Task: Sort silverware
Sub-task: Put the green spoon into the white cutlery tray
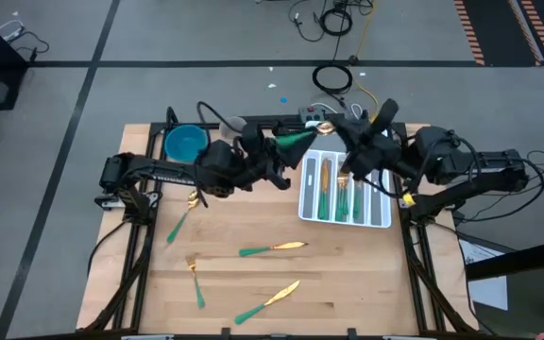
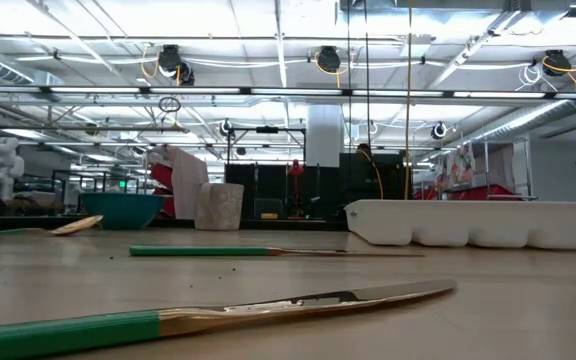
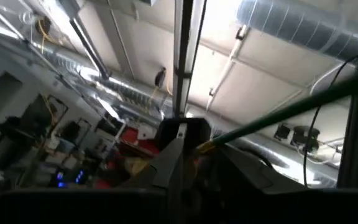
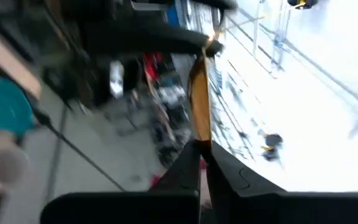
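Bowl [image 1: 186, 143], blue, at table's [image 1: 366, 283] far left corner. Four loose pieces on the wood: spoon [image 1: 183, 213] near left edge, fork [image 1: 196, 280] nearer the front, knife [image 1: 274, 248] mid-table, another knife [image 1: 267, 302] at the front.

Left gripper [image 1: 280, 154] raised over table's far side, at the green handle of a lifted utensil [image 1: 300, 140]; cannot tell whether its fingers are parted or pinching.

Right gripper [image 4: 199, 152] meets it from the other side, fingers pressed together on the utensil's gold end. Utensil hangs in the air between the two, clear of the table.

White tray [image 1: 343, 223] right of centre; sorted silverware [image 1: 327, 178] lies lengthwise in its compartments.
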